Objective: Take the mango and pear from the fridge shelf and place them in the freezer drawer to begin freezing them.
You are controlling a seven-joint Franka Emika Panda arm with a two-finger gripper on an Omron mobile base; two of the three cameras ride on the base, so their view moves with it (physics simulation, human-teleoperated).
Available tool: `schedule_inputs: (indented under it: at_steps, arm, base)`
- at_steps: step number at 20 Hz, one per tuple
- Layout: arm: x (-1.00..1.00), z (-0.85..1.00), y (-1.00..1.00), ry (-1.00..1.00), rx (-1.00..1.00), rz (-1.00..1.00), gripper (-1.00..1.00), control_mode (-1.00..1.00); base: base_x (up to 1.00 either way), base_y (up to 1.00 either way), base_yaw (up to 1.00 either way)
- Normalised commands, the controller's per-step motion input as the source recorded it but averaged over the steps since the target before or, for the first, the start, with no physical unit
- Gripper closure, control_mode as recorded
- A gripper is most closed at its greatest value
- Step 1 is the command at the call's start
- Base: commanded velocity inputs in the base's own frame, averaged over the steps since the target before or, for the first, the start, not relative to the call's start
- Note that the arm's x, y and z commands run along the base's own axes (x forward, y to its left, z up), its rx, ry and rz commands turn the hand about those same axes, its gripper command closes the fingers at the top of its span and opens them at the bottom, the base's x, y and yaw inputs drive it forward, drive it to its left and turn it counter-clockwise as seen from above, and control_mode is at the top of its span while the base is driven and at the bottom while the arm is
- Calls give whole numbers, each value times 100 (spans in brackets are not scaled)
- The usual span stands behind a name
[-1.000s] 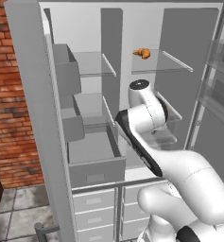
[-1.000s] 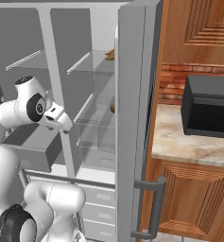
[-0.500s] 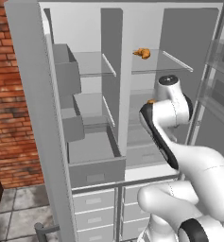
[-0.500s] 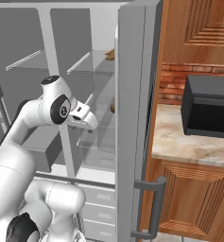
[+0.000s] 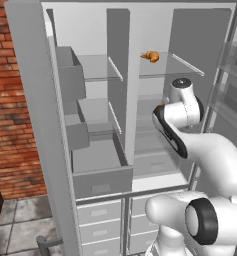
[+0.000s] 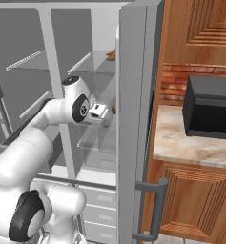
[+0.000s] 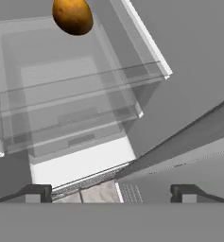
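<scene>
Two dark fingertips (image 7: 38, 192) are seen wide apart at the bottom of the hand view, so the gripper (image 7: 111, 193) is released and nothing is held in it. From the right base view, the gripper (image 6: 100, 111) is found inside the right half of the open fridge, at the level of the middle shelves, with the white arm (image 5: 190, 135) stretched in toward it.

An orange fruit (image 7: 73, 16) is shown at the top of the hand view, resting on a see-through fridge shelf (image 7: 149, 42) with a pale front edge. It sits well apart from the fingertips and is not touched by them. More clear shelves are stacked under it, and whether it's the mango or the pear can't really be told from this.

A small orange-brown item (image 5: 150, 56) is parked on the top right shelf in the left base view; what it is can't be made out.

The freezer drawer (image 5: 102, 182), the big grey box on the left side, is pulled out, and no fruit can be seen in it. Small white-fronted drawers (image 5: 100, 212) are lined up under it.

Off to the right, a black box (image 6: 212, 107) is set on a stone counter (image 6: 186, 147), and a brick wall (image 5: 10, 100) is seen on the left.
</scene>
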Motion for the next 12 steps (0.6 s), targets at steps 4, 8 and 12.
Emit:
schedule_inputs:
  at_steps: [4,8,12]
  arm:
    - [65,-18,-25,0,0,0,-100,-100]
    - [68,-14,-8,0,0,0,-100,-100]
    - [55,-18,-12,0,0,0,-100,-100]
  base:
    - [0,0,0]
    - [0,0,0]
    - [0,0,0]
